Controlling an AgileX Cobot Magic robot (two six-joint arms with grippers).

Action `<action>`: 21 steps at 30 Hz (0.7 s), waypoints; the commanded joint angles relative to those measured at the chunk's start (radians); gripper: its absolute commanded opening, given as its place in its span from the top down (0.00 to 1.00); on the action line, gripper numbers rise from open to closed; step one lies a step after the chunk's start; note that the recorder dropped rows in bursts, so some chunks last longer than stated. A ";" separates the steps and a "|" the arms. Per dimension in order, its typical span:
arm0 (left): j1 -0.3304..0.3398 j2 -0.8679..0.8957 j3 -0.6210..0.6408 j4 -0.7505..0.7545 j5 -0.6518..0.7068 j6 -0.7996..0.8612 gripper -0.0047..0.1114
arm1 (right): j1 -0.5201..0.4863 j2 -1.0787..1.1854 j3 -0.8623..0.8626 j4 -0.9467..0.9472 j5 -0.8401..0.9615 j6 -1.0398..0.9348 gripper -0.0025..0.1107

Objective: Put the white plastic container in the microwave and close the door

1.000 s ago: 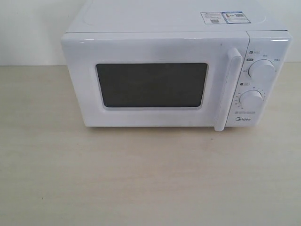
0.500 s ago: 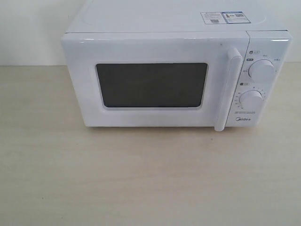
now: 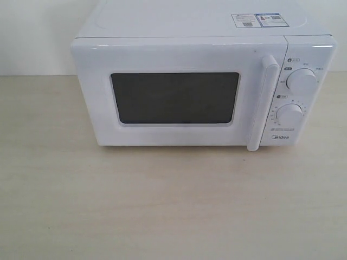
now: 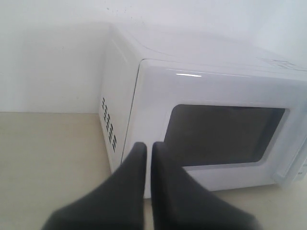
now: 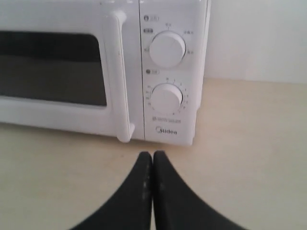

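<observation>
Microwave (image 3: 190,24) sat at the back of the table (image 3: 162,206), door (image 3: 162,57) shut flush against the body. Handle (image 3: 262,103) stood upright just beside the ctrl panel (image 3: 320,108). Two dials (image 3: 302,81) were stacked on that panel. Stickers (image 3: 257,20) lay on top, toward the right rear. Window (image 3: 174,97) was dark, so nothing could be made out thru it and I couldn't tell where the container was.

Left gripper (image 4: 147,145): fingers nearly together w/ only a thin slit btwn them, holding nothing. It pointed at the microwave's front left corner, near the door's hinge side, and was apart from it.

Right gripper (image 5: 152,154): fingers pressed together, empty. It sat over bare table in front of the panel, tips aimed roughly btwn handle & dials, clear of the microwave.
</observation>
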 commanded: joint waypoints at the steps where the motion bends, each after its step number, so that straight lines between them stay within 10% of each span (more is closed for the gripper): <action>1: -0.004 -0.001 0.002 -0.006 -0.005 -0.007 0.92 | -0.003 -0.005 0.005 -0.015 0.086 -0.023 0.98; 21: -0.004 -0.001 0.002 -0.006 -0.005 -0.007 0.92 | -0.218 -0.005 0.005 -0.012 0.086 -0.010 0.98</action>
